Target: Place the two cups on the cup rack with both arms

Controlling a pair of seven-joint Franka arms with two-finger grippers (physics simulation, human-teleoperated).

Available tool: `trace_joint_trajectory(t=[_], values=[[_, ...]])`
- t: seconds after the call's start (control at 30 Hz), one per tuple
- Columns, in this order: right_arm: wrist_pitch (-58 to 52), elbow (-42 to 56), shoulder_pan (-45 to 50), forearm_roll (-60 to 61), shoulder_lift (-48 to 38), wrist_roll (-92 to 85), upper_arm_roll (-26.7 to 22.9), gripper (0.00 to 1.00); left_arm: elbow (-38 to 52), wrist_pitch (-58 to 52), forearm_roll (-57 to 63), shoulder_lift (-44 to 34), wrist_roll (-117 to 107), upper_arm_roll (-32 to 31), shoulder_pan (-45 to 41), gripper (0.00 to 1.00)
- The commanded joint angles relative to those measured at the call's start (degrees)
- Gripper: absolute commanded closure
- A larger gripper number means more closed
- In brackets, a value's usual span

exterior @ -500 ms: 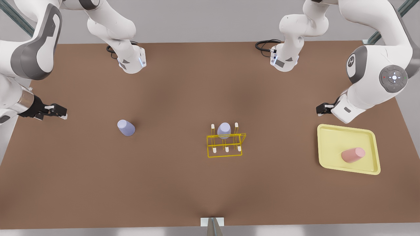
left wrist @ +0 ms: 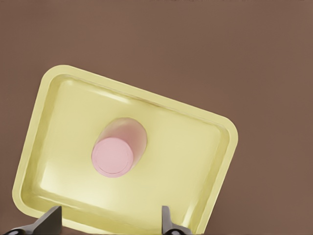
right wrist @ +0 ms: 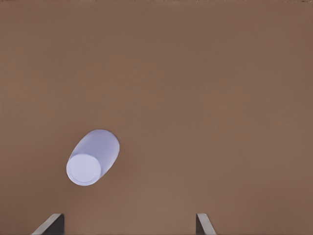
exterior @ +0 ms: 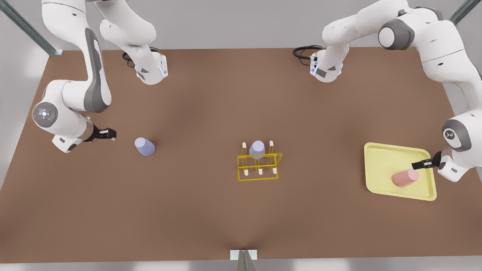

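Lower right of front view: pink cup (exterior: 405, 178) in tray (exterior: 380, 165), left gripper (exterior: 418, 165) wide open, empty, just beside it; center: rack (exterior: 259, 165) w/ lavender cup (exterior: 257, 149); left: 2nd lavender cup (exterior: 144, 146) on surface (exterior: 211, 210), right gripper (exterior: 109, 133) open, empty, near it

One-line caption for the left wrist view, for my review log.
Open left gripper hovers above the pink cup, standing upside down in the pale-yellow tray.
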Motion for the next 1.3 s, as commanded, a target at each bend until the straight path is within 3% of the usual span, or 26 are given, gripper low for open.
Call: trace_joint_trajectory(t=[0.0, 0.43, 0.97, 1.0, 1.03, 1.2, 1.27], values=[[11.6, -1.7, 0.7, 1.8, 0.0, -0.6, 0.0, 0.00, -0.4, 10.7, -0.1, 1.0, 26.7, 0.0, 0.2, 0.00], [23.6, -12.9, 3.0, 3.8, 1.8, -0.6, 0.4, 0.00, -1.4, 14.2, -0.2, 8.5, 26.6, 0.0, 0.4, 0.00], [32.6, -21.4, 7.1, 4.6, 3.9, -0.4, 0.5, 0.00, -1.2, 16.4, -0.1, 11.5, 26.3, 0.3, 0.7, 0.00], [32.7, -21.4, 7.1, 4.6, 4.6, -0.4, 0.4, 0.00, -1.1, 16.4, -0.2, 11.4, 26.3, 0.3, 0.7, 0.19], [32.7, -21.4, 7.1, 4.6, 4.7, -0.4, 0.4, 0.00, -1.1, 16.4, -0.2, 11.4, 26.3, 0.3, 0.7, 0.26], [33.0, -21.2, 7.1, 4.5, 7.1, -0.5, 0.4, 0.00, -1.4, 15.1, -0.1, 9.7, 25.3, 0.3, 1.0, 0.25], [33.2, -21.2, 7.1, 4.5, 7.9, -0.4, 0.4, 0.00, -1.8, 8.4, -0.1, 5.9, 22.5, 0.3, 0.7, 0.23]])
